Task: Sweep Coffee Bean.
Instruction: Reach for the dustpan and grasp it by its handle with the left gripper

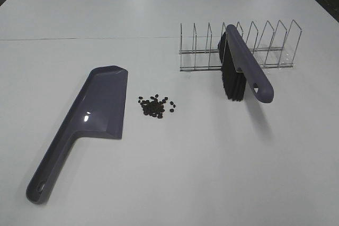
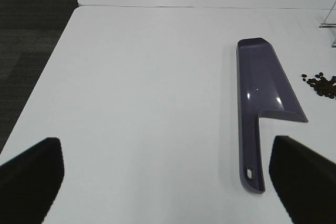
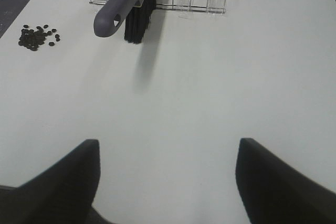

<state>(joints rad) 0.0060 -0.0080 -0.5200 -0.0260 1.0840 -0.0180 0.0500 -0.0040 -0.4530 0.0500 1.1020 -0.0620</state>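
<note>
Exterior high: tiny oval coffee beans (image 1: 155, 107)

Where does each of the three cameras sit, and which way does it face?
Exterior high: mounted high, looking down on the dustpan, coffee beans and brush in the wire rack; no robot part shows.
Left wrist: on the left arm, facing the dustpan; the open left gripper shows.
Right wrist: on the right arm, facing the brush; the open right gripper shows.
All three share the coffee beans.
</note>
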